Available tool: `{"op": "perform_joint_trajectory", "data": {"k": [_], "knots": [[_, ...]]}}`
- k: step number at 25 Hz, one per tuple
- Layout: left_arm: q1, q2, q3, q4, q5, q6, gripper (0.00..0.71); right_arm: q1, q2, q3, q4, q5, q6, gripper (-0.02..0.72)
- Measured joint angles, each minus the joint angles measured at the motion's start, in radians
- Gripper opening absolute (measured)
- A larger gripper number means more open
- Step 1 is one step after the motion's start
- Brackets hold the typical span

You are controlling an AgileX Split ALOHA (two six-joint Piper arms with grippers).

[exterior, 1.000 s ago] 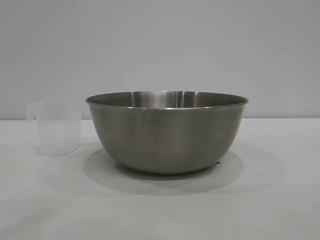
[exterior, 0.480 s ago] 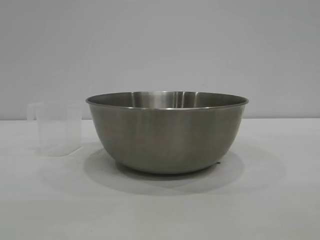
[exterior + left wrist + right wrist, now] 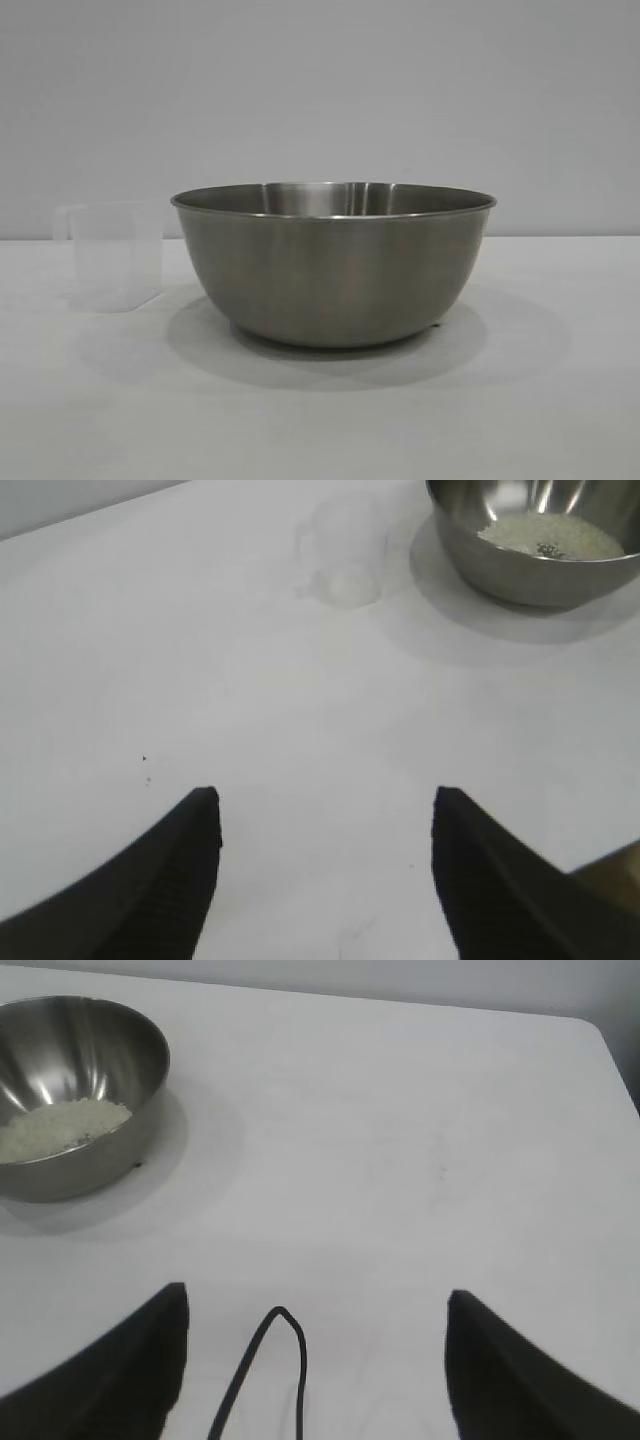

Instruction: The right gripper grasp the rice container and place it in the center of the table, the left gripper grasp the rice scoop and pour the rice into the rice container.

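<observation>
From my station, the left gripper [image 3: 325,830] stands with its two black fingers [image 3: 190,860] spread well apart and nothing between them; only bare table [image 3: 200,680] shows in the gap. It grips nothing. Ahead of this claw, well beyond the fingertips and roughly in line with the gap, the rice scoop [image 3: 345,550] sits upright on the table, untouched and apart from the claw. It looks empty as far as I can tell through the frosted plastic. Farther still, past the scoop and off toward the side of the far finger, the rice container [image 3: 530,550] rests on the table with the rice [image 3: 550,535] heaped in its bottom.

The right gripper [image 3: 315,1325] likewise stands open, its fingers [image 3: 150,1360] wide apart with nothing held; a thin black cable [image 3: 275,1360] loops up between them. The rice container [image 3: 70,1090] lies well ahead of this claw and off to one side, outside the line of its fingers, not touched. White grains lie in its base [image 3: 60,1125].

In the exterior view I see neither claw. The rice container [image 3: 335,265] stands upright on the table [image 3: 320,420], and the rice scoop [image 3: 112,255] stands upright just beside it, a small gap between them.
</observation>
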State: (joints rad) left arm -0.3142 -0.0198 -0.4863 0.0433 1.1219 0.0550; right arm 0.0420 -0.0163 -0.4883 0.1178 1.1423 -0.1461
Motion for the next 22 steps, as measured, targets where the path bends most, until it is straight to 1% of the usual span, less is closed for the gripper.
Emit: {"op": "perform_joint_trajectory", "data": {"k": [12,13,14,16,19,22], "knots": [[0.000,0.000,0.002,0.000,0.000,0.000,0.402,0.000,0.000,0.000,0.000,0.000,0.000,0.459],[0.006,0.000,0.002,0.000,0.000,0.000,0.402,0.000,0.000,0.000,0.000,0.000,0.000,0.459],[0.022,0.000,0.002,0.000,0.000,0.000,0.402,0.000,0.000,0.000,0.000,0.000,0.000,0.459],[0.073,0.000,0.002,0.000,0.000,0.000,0.402,0.000,0.000,0.000,0.000,0.000,0.000,0.459],[0.185,0.000,0.002,0.000,0.000,0.000,0.402,0.000,0.000,0.000,0.000,0.000,0.000,0.459],[0.313,0.000,0.002,0.000,0.000,0.000,0.402,0.000,0.000,0.000,0.000,0.000,0.000,0.459]]}}
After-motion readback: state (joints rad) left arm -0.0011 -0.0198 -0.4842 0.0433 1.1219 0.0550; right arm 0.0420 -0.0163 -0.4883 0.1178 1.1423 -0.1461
